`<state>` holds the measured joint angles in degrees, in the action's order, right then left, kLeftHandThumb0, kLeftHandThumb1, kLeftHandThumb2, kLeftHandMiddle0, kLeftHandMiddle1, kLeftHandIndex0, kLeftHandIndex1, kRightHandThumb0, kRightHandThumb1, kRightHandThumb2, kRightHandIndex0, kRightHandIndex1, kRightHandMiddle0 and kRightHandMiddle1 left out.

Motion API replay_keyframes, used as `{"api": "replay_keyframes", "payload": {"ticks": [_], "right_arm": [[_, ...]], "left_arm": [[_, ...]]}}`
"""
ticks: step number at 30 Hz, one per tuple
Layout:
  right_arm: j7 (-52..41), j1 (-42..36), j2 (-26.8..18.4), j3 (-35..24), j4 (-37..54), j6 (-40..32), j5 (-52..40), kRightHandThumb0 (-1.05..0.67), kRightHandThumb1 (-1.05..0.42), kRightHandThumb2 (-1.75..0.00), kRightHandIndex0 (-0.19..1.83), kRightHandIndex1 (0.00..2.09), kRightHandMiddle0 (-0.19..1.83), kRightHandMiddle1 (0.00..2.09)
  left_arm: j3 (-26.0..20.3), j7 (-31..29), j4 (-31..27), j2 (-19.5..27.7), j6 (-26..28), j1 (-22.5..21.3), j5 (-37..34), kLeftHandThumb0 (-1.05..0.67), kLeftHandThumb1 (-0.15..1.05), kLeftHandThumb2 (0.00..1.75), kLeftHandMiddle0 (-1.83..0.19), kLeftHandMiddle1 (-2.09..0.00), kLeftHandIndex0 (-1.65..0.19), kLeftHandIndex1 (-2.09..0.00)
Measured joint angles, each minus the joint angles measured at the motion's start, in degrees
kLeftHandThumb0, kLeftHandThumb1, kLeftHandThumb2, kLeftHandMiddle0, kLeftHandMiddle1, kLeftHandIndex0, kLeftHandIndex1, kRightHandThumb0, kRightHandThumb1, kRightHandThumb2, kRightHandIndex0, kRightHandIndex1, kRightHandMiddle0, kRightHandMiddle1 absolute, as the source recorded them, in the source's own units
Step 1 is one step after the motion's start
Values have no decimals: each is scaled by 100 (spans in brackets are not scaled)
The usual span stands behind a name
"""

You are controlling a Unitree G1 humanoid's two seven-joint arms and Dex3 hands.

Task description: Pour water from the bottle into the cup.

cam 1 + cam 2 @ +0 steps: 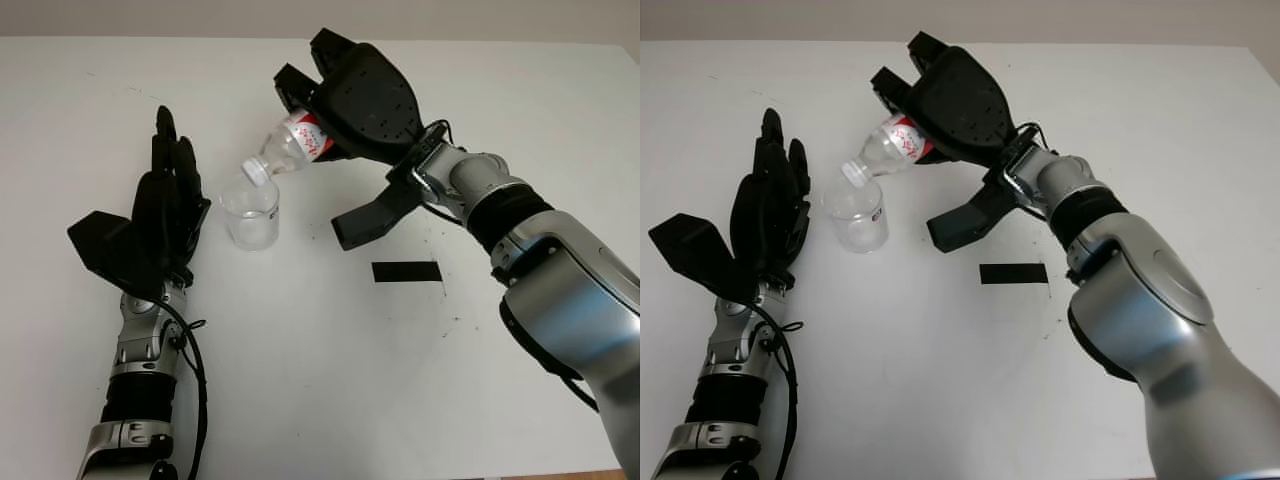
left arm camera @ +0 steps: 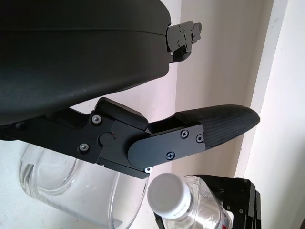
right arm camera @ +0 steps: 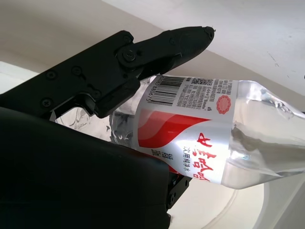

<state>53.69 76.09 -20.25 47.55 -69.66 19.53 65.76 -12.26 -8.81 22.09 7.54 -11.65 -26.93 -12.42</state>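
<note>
1. The white table (image 1: 330,400) runs across the whole frame, with a strip of wall along the top edge.
2. The right hand (image 1: 345,95) sits in the upper middle of the frame, its arm coming up from the lower right corner. Its fingers (image 3: 162,45) are clamped around the body of the water bottle, one of them pressed just above the barcode on the label.
3. The left hand (image 1: 165,205) stands at the left middle of the frame, palm side turned toward the cup. It holds nothing and is open, just beside the cup, though it doesn't touch the wall.
4. The water bottle (image 1: 300,140) is a clear plastic one with a red and white label, tilted neck down toward the lower left. Its white cap (image 2: 167,193) is still on, and it hangs right over the cup's rim.
5. The clear plastic cup (image 1: 250,215) stands upright on the table, left of centre, between the two hands.
6. A black tape strip (image 1: 407,271) lies flat on the table, right of centre, apart from the cup.
</note>
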Motion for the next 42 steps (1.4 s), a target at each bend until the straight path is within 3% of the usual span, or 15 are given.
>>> {"api": "replay_keyframes", "payload": {"ticks": [6, 11, 18, 25, 27, 29, 32, 38, 42], "right_arm": [[-216, 0, 0, -234, -2, 236, -390, -49, -105, -31, 129, 209, 79, 209], [-796, -45, -4, -815, 68, 373, -1167, -49, -105, -35, 133, 209, 96, 209], [-1566, -453, -80, -1685, 447, 470, -2182, -48, -105, -32, 139, 209, 99, 209], [-3538, -1530, -94, -3158, 1611, 495, -4323, -39, -105, -37, 138, 209, 108, 209], [-4284, -1979, -84, -3533, 2273, 227, -4983, -37, -105, -39, 137, 209, 105, 209], [-4816, -2450, -83, -3819, 3024, -143, -5502, -39, -105, -39, 118, 209, 88, 209], [-5374, -3149, -68, -4232, 4228, -999, -6192, -40, -105, -38, 112, 209, 82, 209], [-6039, -4268, 91, -4847, 6347, -2722, -7366, -38, -105, -40, 134, 209, 98, 209], [-6191, -4540, 140, -5042, 7172, -3476, -7658, -38, -105, -39, 133, 209, 89, 209]], "left_arm": [[1, -18, -2, -1, 0, 1, 0, -83, 105, 70, 19, 0, 19, 0], [5, 14, -15, -8, 1, 12, 4, -83, 105, 70, 19, 0, 19, 0], [47, 10, -48, -9, 10, 32, 4, -83, 105, 70, 19, 0, 19, 0], [52, -17, -120, -1, 68, 57, 3, -84, 105, 71, 19, 0, 19, 0], [54, -22, -131, 0, 86, 75, 3, -84, 105, 71, 19, 0, 19, 0], [54, -44, -132, 0, 87, 80, -3, -84, 105, 70, 19, 0, 19, 0], [55, -81, -133, 0, 90, 81, -8, -84, 105, 70, 19, 0, 19, 0], [57, -120, -163, 2, 131, 108, -8, -83, 105, 72, 19, 0, 19, 0], [62, -138, -206, 2, 132, 126, -8, -83, 105, 72, 19, 0, 19, 0]]}}
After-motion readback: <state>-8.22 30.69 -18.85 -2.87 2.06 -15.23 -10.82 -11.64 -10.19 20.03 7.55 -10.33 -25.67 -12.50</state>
